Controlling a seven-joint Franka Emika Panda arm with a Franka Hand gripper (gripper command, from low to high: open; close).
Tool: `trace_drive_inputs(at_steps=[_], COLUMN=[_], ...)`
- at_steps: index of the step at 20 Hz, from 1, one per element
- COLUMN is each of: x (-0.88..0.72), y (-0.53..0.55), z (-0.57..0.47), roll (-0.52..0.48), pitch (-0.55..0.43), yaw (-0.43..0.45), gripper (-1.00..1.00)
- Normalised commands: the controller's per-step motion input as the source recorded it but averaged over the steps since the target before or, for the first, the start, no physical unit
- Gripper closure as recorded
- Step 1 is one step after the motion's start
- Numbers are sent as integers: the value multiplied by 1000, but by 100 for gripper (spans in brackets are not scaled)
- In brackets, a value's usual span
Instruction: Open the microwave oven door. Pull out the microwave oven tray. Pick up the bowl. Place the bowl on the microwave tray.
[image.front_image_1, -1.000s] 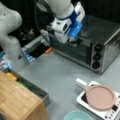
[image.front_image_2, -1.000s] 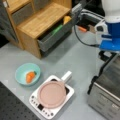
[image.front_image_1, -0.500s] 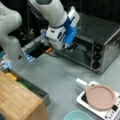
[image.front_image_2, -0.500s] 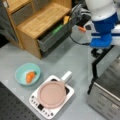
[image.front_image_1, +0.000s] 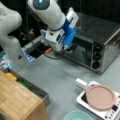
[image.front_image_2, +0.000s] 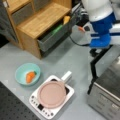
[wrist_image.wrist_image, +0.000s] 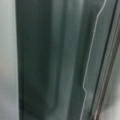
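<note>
**Gripper at the oven's front, door partly down**

The gripper (image.front_image_1: 67, 47) sits at the upper left of the microwave oven (image.front_image_1: 100, 45), right against the front glass in a front view. In a front view the gripper (image.front_image_2: 94, 52) hangs just above the door (image.front_image_2: 96, 67), which shows edge-on as a dark bar slanting down from the gripper to the oven's lower front corner, so it looks swung partly open, though the angle is hard to read. Jaw state: cannot tell, the fingers are hidden behind the wrist body and the door's edge.

The wrist view is filled by dark glass (wrist_image.wrist_image: 62, 60) with a pale metal frame edge at its right; no fingers show there.

The tray cannot be made out in any view.

The bowl (image.front_image_2: 27, 74) sits on the grey table (image.front_image_2: 72, 60) at a front view's left, holding an orange carrot-like piece (image.front_image_2: 30, 76), well apart from the oven. Its rim (image.front_image_1: 77, 115) also pokes in at a front view's bottom edge. Just beside it stands the white flat appliance (image.front_image_2: 52, 100) with the pink disc (image.front_image_2: 51, 94) on top, white handle pointing toward the oven.

A wooden cabinet (image.front_image_2: 40, 20) with an open drawer (image.front_image_2: 53, 36) stands at a front view's top left. Bare table lies between the drawer, the appliance and the oven front. A cable (image.front_image_2: 77, 43) runs across the table near the gripper.
</note>
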Motion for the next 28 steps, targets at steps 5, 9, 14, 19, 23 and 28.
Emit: trace_drive_inputs(at_steps=[5,9,14,19,23,28], x=[-56,36,112,208,301,309], y=[-390,-260,-112,-196,-424,-438], z=[-244,-132,-100,-194,-327,-266], roll=[427,324,221,197,189,222], pitch=[92,64,8,-40,-52,-22], yaw=[111,79,82,117,149,235], gripper=[-100,-100,-100,-100,-100,-100])
